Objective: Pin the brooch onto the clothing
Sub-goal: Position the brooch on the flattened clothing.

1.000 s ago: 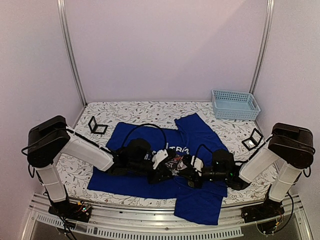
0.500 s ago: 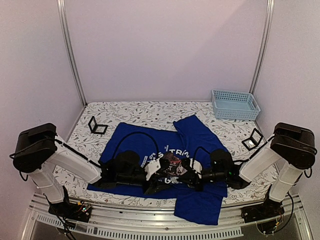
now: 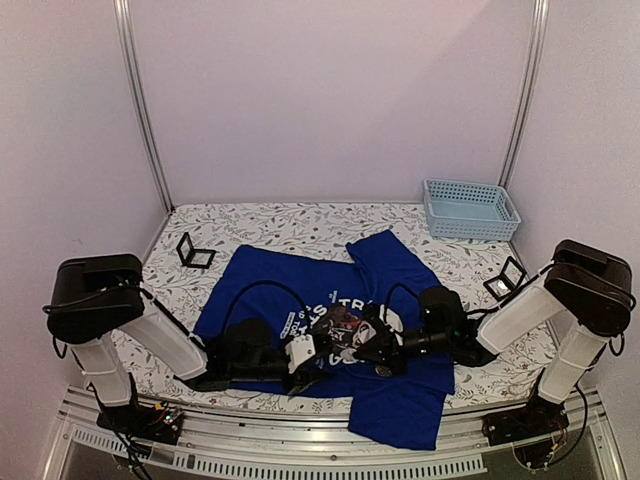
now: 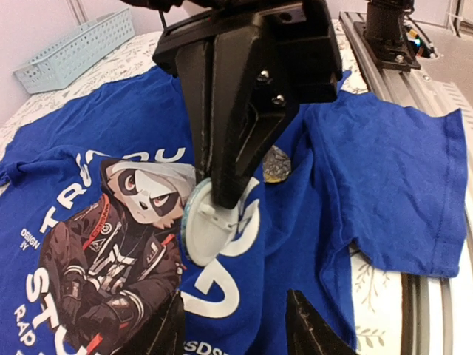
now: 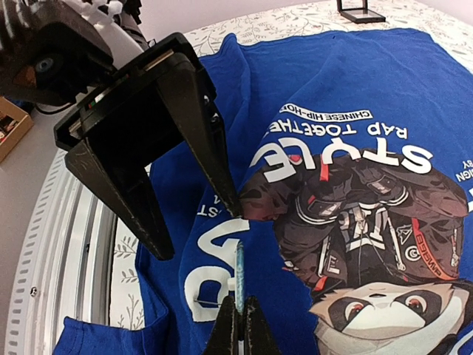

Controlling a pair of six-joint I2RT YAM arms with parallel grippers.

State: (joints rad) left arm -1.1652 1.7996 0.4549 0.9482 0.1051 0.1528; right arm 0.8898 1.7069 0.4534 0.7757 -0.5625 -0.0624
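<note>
The blue T-shirt lay by the tabletop's front edge, with one part hanging over. The right gripper was pinched tight on the round brooch; its pin was visible. The left gripper's fingers stood apart beside it.

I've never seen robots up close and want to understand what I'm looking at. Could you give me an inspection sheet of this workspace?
Surface: table covered by a leaf-patterned cloth.
Job's things: blue T-shirt spread print-up; round brooch held at the print's white lettering.
Clutter: light-blue basket at the back right; small black frames at either side; small round piece lying on the shirt.
Grippers: right gripper shut on the brooch; left gripper open beside it, holding nothing.
Cables: black cables arch over both forearms.
Surroundings: plain pale walls, metal posts, rail along the near edge.
</note>
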